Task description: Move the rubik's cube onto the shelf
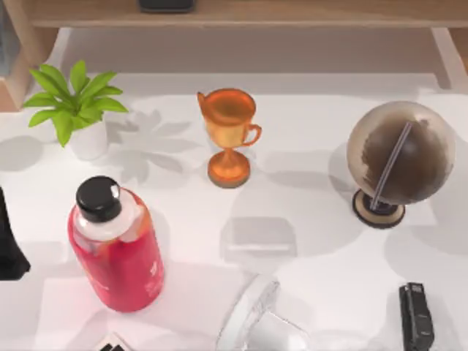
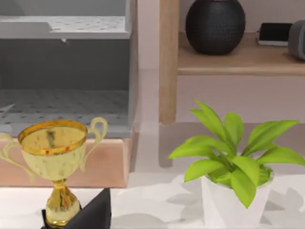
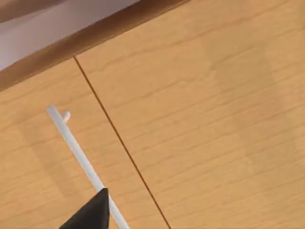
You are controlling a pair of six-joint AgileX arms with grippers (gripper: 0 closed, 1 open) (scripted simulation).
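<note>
Evidently early: the left gripper (image 1: 9, 248) sits at the table's left edge (its claw, and the right's, I cannot tell); next comes grasping the rubik's cube, then the shelf (image 1: 292, 13).

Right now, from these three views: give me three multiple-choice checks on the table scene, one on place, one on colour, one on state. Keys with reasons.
1. In the top view, the trophy cup stands:
A) between the potted plant and the globe
B) left of the plant
C) right of the globe

2. The red bottle has a cap that is:
A) white
B) black
C) green

3. The trophy cup is:
A) lying on its side
B) upside down
C) upright on its base

Key:
1 A, the plant is at its left and the globe at its right.
2 B, the cap is black above the red body.
3 C, the left wrist view shows the bowl above the stem and base.
</note>
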